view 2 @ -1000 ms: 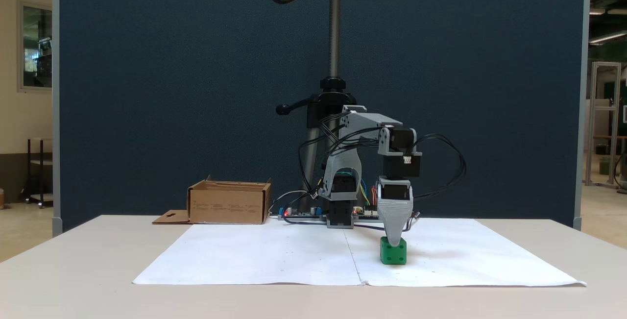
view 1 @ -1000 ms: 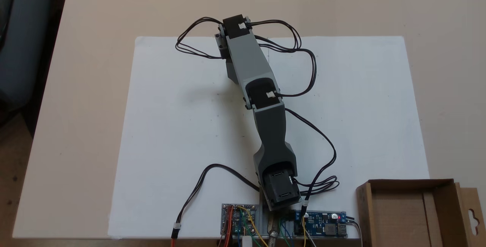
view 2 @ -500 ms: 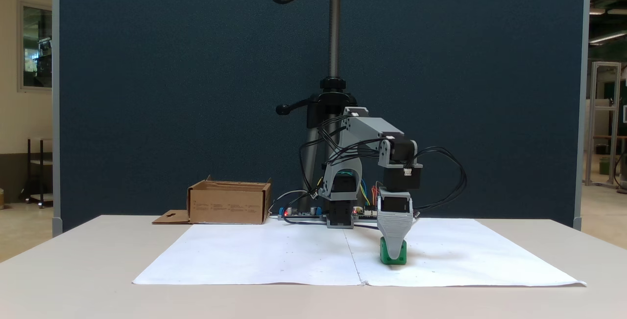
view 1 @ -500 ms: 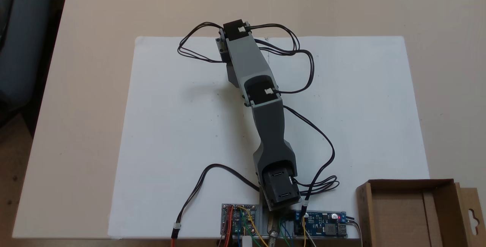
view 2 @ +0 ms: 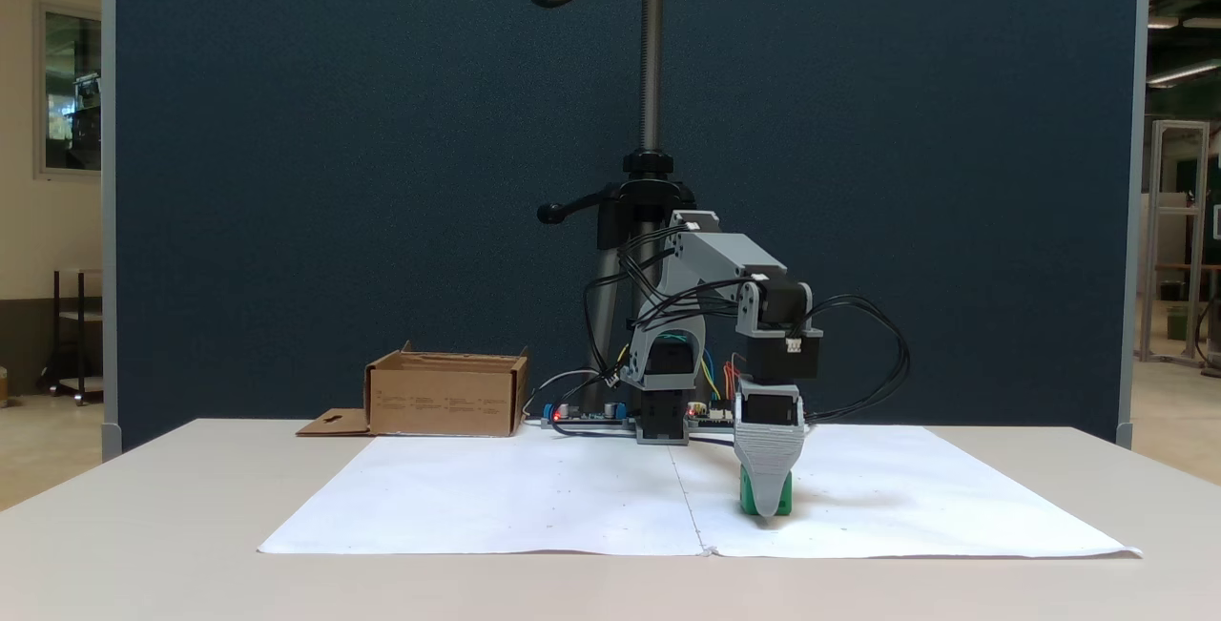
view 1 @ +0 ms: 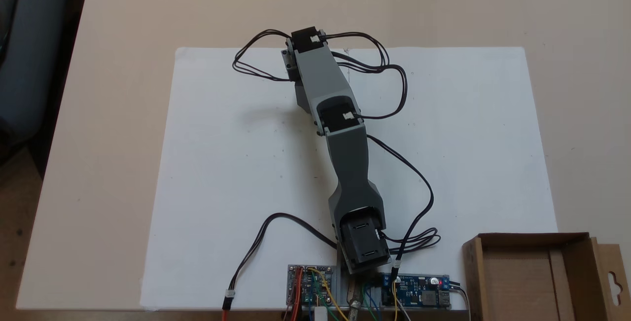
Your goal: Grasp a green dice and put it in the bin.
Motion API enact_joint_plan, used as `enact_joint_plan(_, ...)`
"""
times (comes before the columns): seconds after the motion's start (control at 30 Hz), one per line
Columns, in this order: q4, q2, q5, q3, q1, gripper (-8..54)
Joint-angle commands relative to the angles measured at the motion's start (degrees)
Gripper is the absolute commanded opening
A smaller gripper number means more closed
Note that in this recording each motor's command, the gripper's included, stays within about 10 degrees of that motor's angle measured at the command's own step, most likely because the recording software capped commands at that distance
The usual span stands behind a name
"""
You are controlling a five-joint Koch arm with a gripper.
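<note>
The green dice (view 2: 746,499) rests on the white paper, right of the centre fold, in the fixed view from the table's far side. My gripper (view 2: 766,505) points straight down over it, its tip reaching almost to the paper. The grey front jaw covers the middle of the dice, so green shows only along either side of it. The other jaw is hidden behind, and I cannot tell whether the jaws press the dice. The arm (view 1: 320,79) hides the dice from above. The bin (view 1: 532,237), a brown cardboard box, stands beside the arm's base; from the side the bin (view 2: 444,402) is far left of the dice.
A white paper sheet (view 1: 222,173) covers the middle of the beige table. Circuit boards (view 1: 416,291) and loose black cables (view 1: 394,79) lie at the base and around the arm. A stand's pole (view 2: 651,39) rises behind the base before a dark blue panel.
The arm has dropped slightly. The gripper came down from the dice's top to nearly the paper, and the front jaw now covers most of the dice.
</note>
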Motion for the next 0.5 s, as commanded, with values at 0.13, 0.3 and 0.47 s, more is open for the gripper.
enact_joint_plan(0.13,-1.32,0.97,3.87,-0.35,-0.35,42.0)
enact_joint_plan(0.3,-1.49,0.35,3.87,-0.35,-0.44,41.2)
enact_joint_plan(0.47,-1.49,0.09,3.78,-0.35,-0.7,35.6)
